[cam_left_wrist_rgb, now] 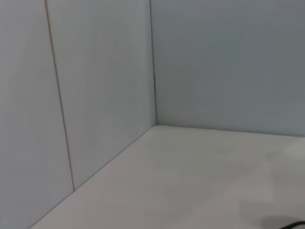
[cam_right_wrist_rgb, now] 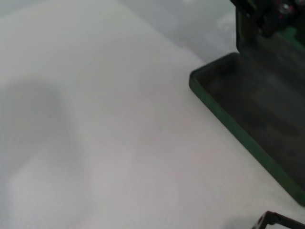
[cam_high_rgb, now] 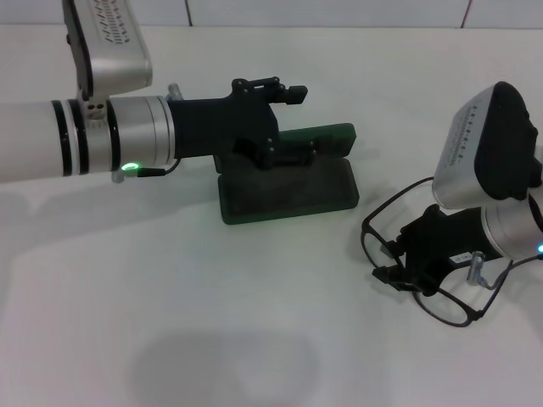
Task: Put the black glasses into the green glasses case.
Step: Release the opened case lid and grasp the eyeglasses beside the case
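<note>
The green glasses case (cam_high_rgb: 288, 193) lies open at the table's middle, its lid (cam_high_rgb: 327, 140) standing up at the back. My left gripper (cam_high_rgb: 288, 123) is open at the lid's left part, one finger (cam_high_rgb: 293, 91) behind the lid and the other in front of it. The right wrist view shows the case's dark inside (cam_right_wrist_rgb: 267, 129). The black glasses (cam_high_rgb: 450, 303) rest on the table at the right, temple arms curving to the back. My right gripper (cam_high_rgb: 392, 263) is low over the middle of their frame, and its body hides part of them.
The white table (cam_high_rgb: 212, 322) runs to a tiled wall at the back. The left wrist view shows only the wall corner (cam_left_wrist_rgb: 153, 95) and tabletop. My left arm (cam_high_rgb: 85, 136) stretches across from the left edge.
</note>
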